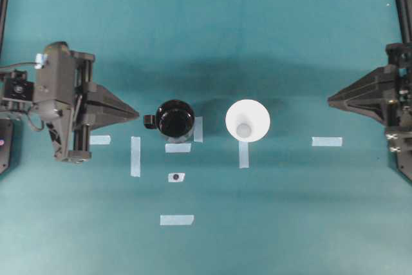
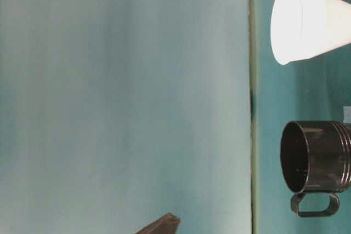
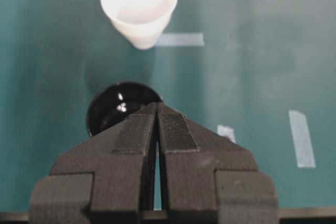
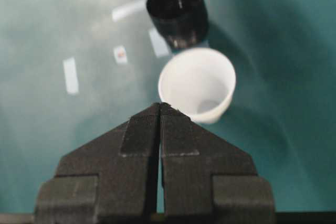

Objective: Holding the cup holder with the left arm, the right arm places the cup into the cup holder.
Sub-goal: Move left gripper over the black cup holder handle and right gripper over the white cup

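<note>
Left claw point(image 1: 134, 114) shut tight, gripping nothing; black cup holder point(image 1: 174, 119) upright just ahead of its tip on the teal tabletop point(image 1: 290, 210). Right claw point(image 1: 332, 100) likewise pinched closed and empty; white cup point(image 1: 247, 120) well ahead of it, standing beside the holder.

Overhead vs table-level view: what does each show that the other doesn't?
Only overhead: both arms, with the shut left gripper aimed at the cup holder and the right gripper short of the cup, plus pale tape strips on the teal table.
Only table-level: the holder's loop handle in profile and a bare backdrop.
Both: holder and cup, apart and ungripped.
</note>
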Motion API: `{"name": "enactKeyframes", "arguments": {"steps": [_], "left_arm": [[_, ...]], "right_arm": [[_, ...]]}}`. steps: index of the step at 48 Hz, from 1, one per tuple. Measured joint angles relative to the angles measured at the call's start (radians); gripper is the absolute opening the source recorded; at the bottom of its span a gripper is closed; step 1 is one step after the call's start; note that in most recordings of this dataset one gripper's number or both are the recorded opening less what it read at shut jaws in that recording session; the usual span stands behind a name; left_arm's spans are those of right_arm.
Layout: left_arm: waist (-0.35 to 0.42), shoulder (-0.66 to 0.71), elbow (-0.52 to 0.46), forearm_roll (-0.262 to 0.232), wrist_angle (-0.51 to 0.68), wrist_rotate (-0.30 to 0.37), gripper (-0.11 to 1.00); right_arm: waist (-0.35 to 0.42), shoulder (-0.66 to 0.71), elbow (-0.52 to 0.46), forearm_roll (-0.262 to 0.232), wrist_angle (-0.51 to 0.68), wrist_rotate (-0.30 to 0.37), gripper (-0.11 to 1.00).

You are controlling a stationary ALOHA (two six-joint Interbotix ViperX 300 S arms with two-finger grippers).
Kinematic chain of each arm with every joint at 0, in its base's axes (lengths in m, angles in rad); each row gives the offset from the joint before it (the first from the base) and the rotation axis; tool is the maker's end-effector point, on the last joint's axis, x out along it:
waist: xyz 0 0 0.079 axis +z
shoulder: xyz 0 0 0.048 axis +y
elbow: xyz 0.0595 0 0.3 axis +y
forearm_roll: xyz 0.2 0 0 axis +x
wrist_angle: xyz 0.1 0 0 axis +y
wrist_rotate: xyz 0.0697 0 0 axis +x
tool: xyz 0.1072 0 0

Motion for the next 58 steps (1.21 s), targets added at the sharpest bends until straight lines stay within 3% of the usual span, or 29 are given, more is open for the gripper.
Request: {"name": "enactKeyframes", "arguments": {"steps": [16, 34, 51, 58], "left_arm": [[0.023, 0.074, -0.052, 0.000, 0.092, 0.002, 0.03], [0.054, 0.164, -0.097, 0.002, 0.184, 0.011, 0.03], [0.049, 0.210, -0.118, 0.000, 0.261, 0.095, 0.03], [0.048, 0.239, -0.126, 0.002, 0.265, 0.097, 0.03]], "right_arm": [[-0.002, 0.199, -0.091, -0.058, 0.057, 0.000, 0.03], [-0.002, 0.380, -0.167, -0.078, 0.135, -0.002, 0.03], [-0.003, 0.584, -0.313, -0.100, 0.199, -0.015, 0.03], [-0.002, 0.657, -0.354, -0.106, 0.233, -0.034, 0.03]]}}
